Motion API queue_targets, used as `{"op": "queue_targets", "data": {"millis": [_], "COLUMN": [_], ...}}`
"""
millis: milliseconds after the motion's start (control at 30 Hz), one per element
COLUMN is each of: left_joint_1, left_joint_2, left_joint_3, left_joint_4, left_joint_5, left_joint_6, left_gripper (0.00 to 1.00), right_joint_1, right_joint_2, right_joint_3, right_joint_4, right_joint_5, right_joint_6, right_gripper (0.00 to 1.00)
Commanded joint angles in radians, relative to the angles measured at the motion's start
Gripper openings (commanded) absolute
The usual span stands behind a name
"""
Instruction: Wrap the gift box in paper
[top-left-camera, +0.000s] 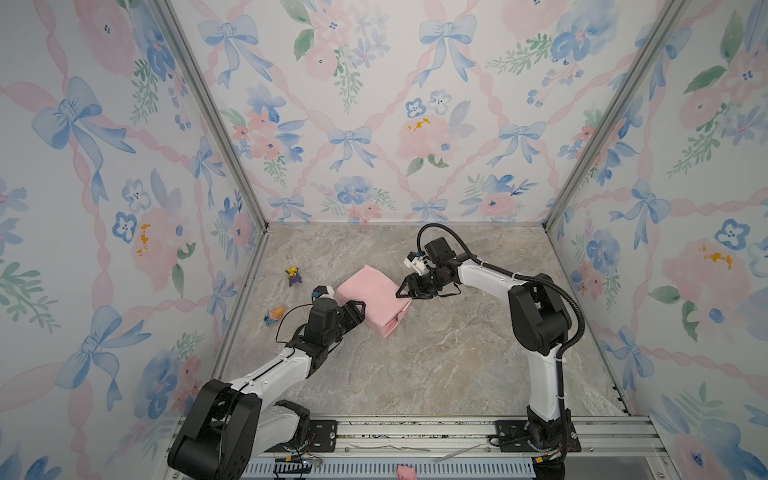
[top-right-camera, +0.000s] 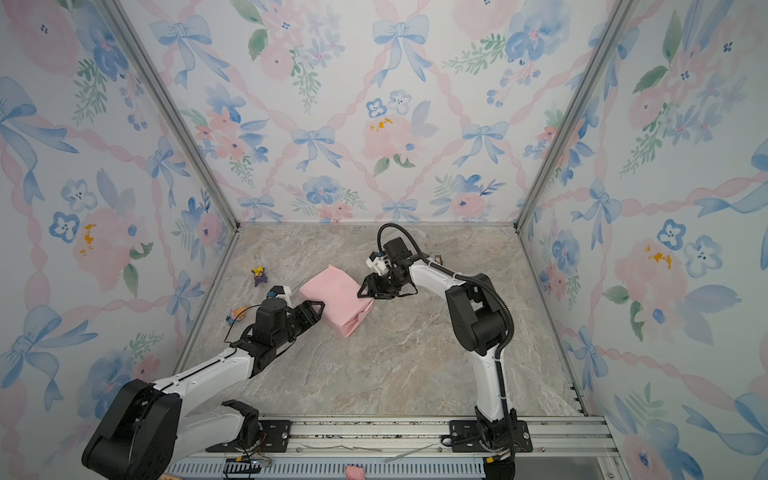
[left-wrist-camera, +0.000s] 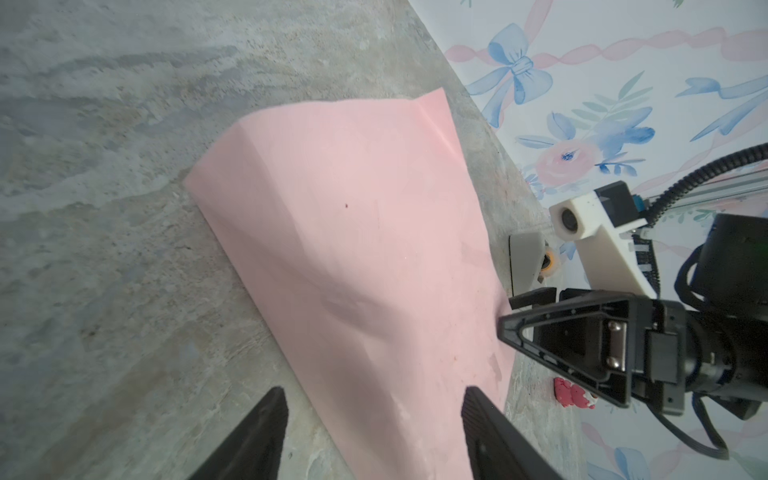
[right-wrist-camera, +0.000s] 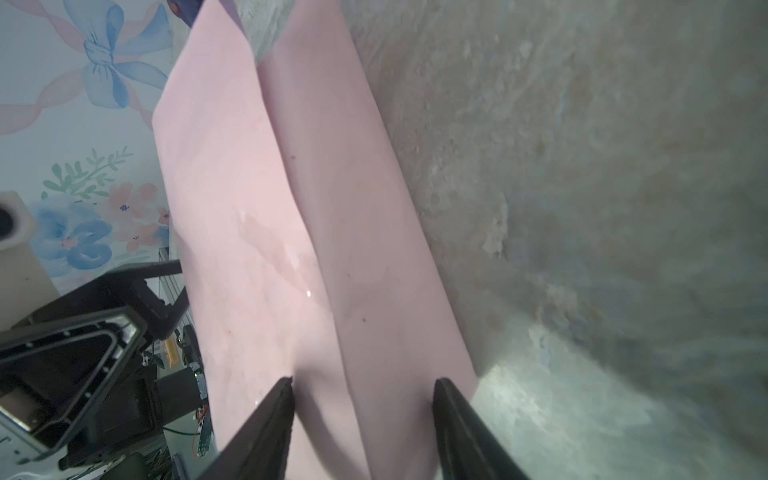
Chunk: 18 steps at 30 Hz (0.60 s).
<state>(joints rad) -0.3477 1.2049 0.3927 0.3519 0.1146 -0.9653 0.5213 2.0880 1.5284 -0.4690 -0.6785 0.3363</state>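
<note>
1. The paper (top-left-camera: 368, 296) lies pale pink side out as a boxy parcel on the table (top-left-camera: 436, 365), a little left of the middle and between the two arms. The gift box must be inside it, since none of its navy shows
2. The left gripper (top-left-camera: 360, 311) is at the parcel's near-left edge with its jaws spread. In the left wrist view one of its fingers (left-wrist-camera: 266, 436) lies over bare table, clear of the paper, and the other lies over the pink
3. The right gripper (top-left-camera: 402, 293) meets the parcel's right edge, jaws apart and astride the fold there. I cannot tell whether they bear on the parcel or only bracket it
4. By my judgement the parcel is light and stiff wherever the box backs the sheet. The paper itself looks thin, smooth and quick to crease or tear, and the parcel would likely slide on the stone-look top if pushed from one side only
5. The best hold is probably across a box-backed edge, or a flat press on the top face. The loose end flaps (top-left-camera: 394, 322) at the near-right end gape and would pull open
6. The underside and the far end are hidden. A glossy patch (right-wrist-camera: 291, 257) on the paper may be tape, but that is unsure. The grey tape dispenser (left-wrist-camera: 525, 262) sits beyond the parcel, partly cut off by the right arm
</note>
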Motion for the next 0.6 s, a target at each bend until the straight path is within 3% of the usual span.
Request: {"op": "queue_targets", "data": {"millis": [0, 267, 400, 567], "left_joint_1": [0.010, 0.030, 0.051, 0.065], "left_joint_2": [0.054, 0.123, 0.095, 0.031], "left_joint_3": [0.043, 0.080, 0.047, 0.034], "left_joint_4": [0.075, 0.083, 0.084, 0.067], "left_joint_5": [0.068, 0.116, 0.132, 0.112], "left_joint_6": [0.027, 0.063, 0.063, 0.108], "left_gripper": [0.68, 0.68, 0.68, 0.64], "right_joint_1": [0.014, -0.016, -0.006, 0.007], "right_joint_2": [-0.086, -0.179, -0.194, -0.344], "right_joint_3": [-0.055, -0.124, -0.099, -0.287], "right_joint_4": [0.017, 0.001, -0.080, 0.077], "right_joint_5": [-0.026, 0.057, 0.118, 0.163], "right_joint_6": [0.043, 0.072, 0.006, 0.087], "right_gripper": [0.56, 0.62, 0.60, 0.55]}}
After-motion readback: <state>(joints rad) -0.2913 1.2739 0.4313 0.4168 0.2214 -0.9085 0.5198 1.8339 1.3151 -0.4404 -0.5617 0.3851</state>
